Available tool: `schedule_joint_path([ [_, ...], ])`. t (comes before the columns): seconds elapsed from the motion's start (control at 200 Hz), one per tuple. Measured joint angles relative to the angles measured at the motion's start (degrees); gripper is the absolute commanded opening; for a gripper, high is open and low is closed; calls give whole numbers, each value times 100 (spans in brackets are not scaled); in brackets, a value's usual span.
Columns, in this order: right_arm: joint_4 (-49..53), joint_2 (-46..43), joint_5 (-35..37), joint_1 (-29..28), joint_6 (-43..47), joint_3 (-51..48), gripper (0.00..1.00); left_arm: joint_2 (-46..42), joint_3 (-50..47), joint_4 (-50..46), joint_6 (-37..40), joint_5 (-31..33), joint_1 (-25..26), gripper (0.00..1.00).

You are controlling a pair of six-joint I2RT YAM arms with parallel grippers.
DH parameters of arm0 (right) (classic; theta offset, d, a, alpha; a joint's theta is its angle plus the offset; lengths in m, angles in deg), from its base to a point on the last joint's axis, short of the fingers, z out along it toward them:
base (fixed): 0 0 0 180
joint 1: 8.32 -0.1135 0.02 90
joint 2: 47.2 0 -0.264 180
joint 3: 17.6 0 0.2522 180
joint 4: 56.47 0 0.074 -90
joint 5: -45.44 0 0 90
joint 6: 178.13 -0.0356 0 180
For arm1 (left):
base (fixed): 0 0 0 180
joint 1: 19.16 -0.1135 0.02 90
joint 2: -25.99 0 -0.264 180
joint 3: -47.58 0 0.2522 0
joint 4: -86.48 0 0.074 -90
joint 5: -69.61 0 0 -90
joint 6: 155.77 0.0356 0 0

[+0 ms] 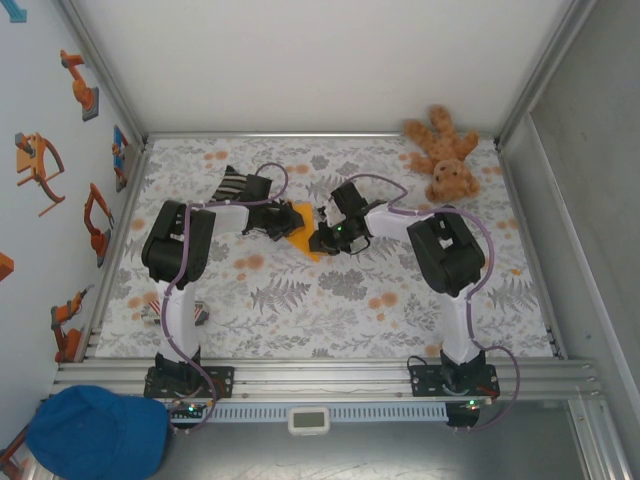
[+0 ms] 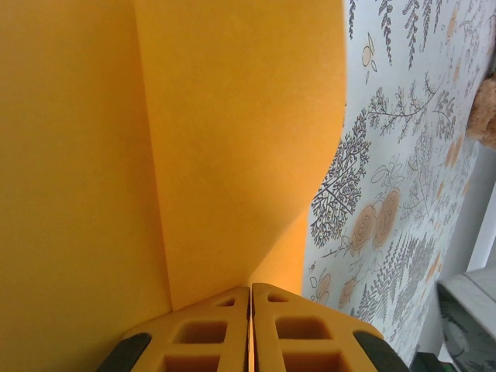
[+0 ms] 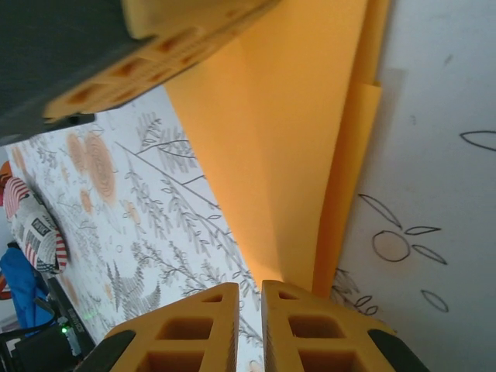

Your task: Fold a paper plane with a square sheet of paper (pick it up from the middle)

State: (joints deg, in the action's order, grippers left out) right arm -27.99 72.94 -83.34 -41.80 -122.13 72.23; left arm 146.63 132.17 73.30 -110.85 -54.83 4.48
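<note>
**foldfan:** Where are we on this one? From above, the square sheet of paper [image 1: 305, 243] sits mid-surface [image 1: 330, 300], right between the two arms. It's well away from the teddy bear [image 1: 445, 155] in the far right corner, but the striped sock [image 1: 232, 184] is nearer, beside the left pincer.

**creasey:** Yeah, we'd call it an early fold. The sheet is bent up off the surface, with one sharp crease running its length and a loose flap curling over. The left pincer [image 2: 250, 325] is closed tight with the paper's corner pinched in the seam. The right pincer [image 3: 249, 325] has its fingers nearly together with a thin slit between them. The paper runs down to its tips, but we can't tell whether it's actually biting.

**foldfan:** So how do we do this bit properly?

**creasey:** Our guess:
- Make sure the right side has a real hold before anything moves.
- Line up the two layers' edges first; on the right side one layer pokes out past the other.
- Don't pull the pincers apart, since thin paper tears at a pinch point.
- Lower the fold flat onto the surface and run the crease from the middle outwards.

**foldfan:** And go slow. A crooked centre crease gives us a crooked plane.
</note>
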Motion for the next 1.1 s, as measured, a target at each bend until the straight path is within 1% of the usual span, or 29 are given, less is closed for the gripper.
schedule_joint_path([
  [0.456, -4, 79, 7, 0, 31, -9, 14, 0, 9, -22, 0, 13, 0, 9],
  [0.656, -247, 9, -70, 31, 107, -264, 13, 26, 76, -149, 2, 15, 2, 9],
  [0.846, -385, -391, -105, 44, 140, -896, 13, 46, 118, -234, 4, 7, 2, 9],
  [0.976, -72, -787, -170, 42, 197, -1360, 12, 46, 118, -234, 9, 4, 2, 9],
  [1.102, 199, -1150, -55, 44, 243, -1488, 11, 46, 118, -234, 24, 0, 2, 9],
])
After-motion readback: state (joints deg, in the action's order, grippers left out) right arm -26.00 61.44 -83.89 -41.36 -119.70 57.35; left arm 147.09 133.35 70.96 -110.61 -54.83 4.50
